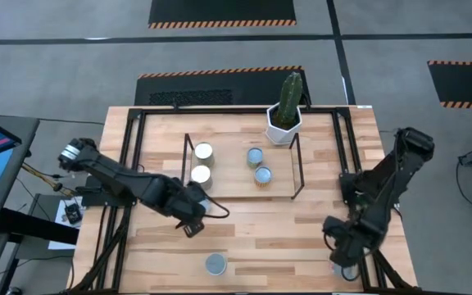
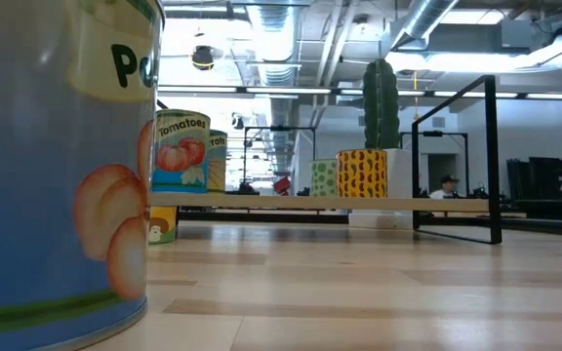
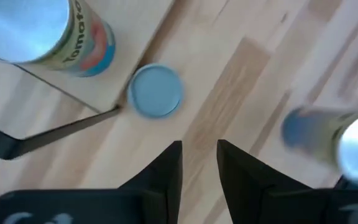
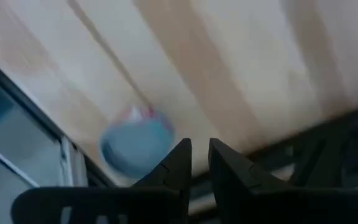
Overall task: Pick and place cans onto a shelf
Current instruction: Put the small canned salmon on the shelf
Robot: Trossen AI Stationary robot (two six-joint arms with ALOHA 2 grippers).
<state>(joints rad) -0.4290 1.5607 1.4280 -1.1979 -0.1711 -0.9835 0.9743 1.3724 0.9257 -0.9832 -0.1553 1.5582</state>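
Four cans point(image 1: 204, 151) point(image 1: 201, 174) point(image 1: 255, 156) point(image 1: 263, 174) stand upright on the shelf point(image 1: 236, 193), whose wood board shows in the low view point(image 2: 291, 202). Another can point(image 1: 215, 263) stands on the table by the near edge. My left gripper point(image 1: 193, 220) point(image 3: 199, 163) points down at the shelf's near left corner, narrowly open over bare wood. A blue-topped can point(image 3: 156, 90) stands just beyond it. My right gripper point(image 1: 342, 258) point(image 4: 200, 160) points down at the near right corner, narrowly open, beside a blurred can point(image 4: 135, 144).
A cactus in a white pot point(image 1: 285, 121) stands at the shelf's far right. Black frame rails point(image 1: 129, 156) run along the table's sides. The tomato can point(image 3: 33, 28) stands on the shelf board near my left gripper. Bare wood lies between the shelf and the near edge.
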